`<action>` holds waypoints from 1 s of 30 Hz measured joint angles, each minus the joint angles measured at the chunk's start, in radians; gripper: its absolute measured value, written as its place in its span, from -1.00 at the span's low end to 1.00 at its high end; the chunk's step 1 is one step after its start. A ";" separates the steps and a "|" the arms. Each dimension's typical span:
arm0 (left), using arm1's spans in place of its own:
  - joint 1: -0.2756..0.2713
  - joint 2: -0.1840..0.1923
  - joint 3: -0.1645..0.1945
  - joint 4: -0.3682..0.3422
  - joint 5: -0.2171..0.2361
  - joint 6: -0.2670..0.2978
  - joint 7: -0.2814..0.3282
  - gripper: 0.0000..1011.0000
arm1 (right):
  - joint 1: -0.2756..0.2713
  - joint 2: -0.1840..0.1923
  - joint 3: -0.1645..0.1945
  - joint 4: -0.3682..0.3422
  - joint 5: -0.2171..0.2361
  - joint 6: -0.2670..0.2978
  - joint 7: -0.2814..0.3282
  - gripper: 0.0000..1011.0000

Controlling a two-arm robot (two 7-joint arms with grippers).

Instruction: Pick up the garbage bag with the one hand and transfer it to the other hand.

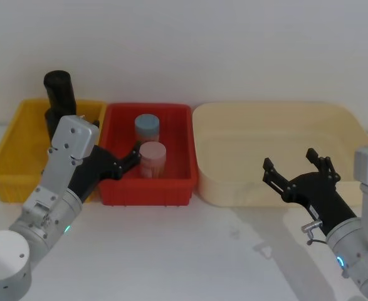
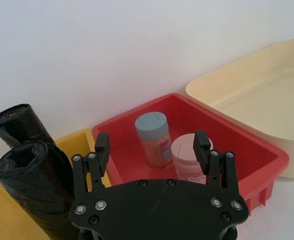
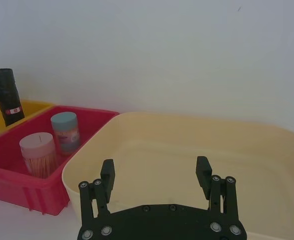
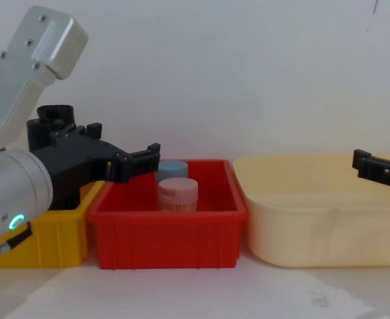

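Note:
The garbage bag (image 3: pixel 4 91), a black roll with a red-and-white label, stands upright in the yellow bin (image 1: pixel 7 158) and leans toward the wall; it is the tall roll (image 1: pixel 59 90) in the head view. In the left wrist view two black rolls stand together, one farther (image 2: pixel 18 125) and one nearer (image 2: pixel 34 192); I cannot tell which carries the label. My left gripper (image 1: pixel 124 157) (image 2: pixel 152 142) (image 4: pixel 123 141), green-ringed, hangs open and empty to the right of the rolls, at the yellow and red bins' shared edge. My right gripper (image 1: pixel 290 160) (image 3: pixel 155 167), blue-ringed, is open and empty at the cream tub's near rim.
A red bin (image 1: pixel 149 191) in the middle holds a blue-lidded jar (image 1: pixel 147 125) and a pink-lidded jar (image 1: pixel 152 157). A large cream tub (image 1: pixel 271 119) sits to its right. The white wall is close behind all the containers. White tabletop (image 1: pixel 190 251) lies in front.

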 joint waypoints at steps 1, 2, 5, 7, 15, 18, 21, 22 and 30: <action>0.000 0.000 0.000 0.000 0.000 0.000 0.000 0.98 | 0.000 0.000 0.000 0.000 0.000 0.000 0.000 0.98; 0.000 0.000 0.000 0.000 0.000 0.000 0.000 0.98 | 0.000 0.000 0.000 0.000 0.000 0.000 0.000 0.98; 0.000 0.000 0.000 0.000 0.000 0.000 0.000 0.98 | 0.000 0.000 0.000 0.000 0.000 0.000 0.000 0.98; 0.000 0.000 0.000 0.000 0.000 0.000 0.000 0.98 | 0.000 0.000 0.000 0.000 0.000 0.000 0.000 0.98; 0.000 0.000 0.000 0.000 0.000 0.000 0.000 0.98 | 0.000 0.000 0.000 0.000 0.000 0.000 0.000 0.98; 0.000 0.000 0.000 0.000 0.000 0.000 0.000 0.98 | 0.000 0.000 0.000 0.000 0.000 0.000 0.000 0.98; 0.000 0.000 0.000 0.000 0.000 0.000 0.000 0.98 | 0.000 0.000 0.000 0.000 0.000 0.000 0.000 0.98; 0.000 0.000 0.000 0.000 0.000 0.000 0.000 0.98 | 0.000 0.000 0.000 0.000 0.000 0.000 0.000 0.98; 0.000 0.000 0.000 0.000 0.000 0.000 0.000 0.98 | 0.000 0.000 0.000 0.000 0.000 0.000 0.000 0.98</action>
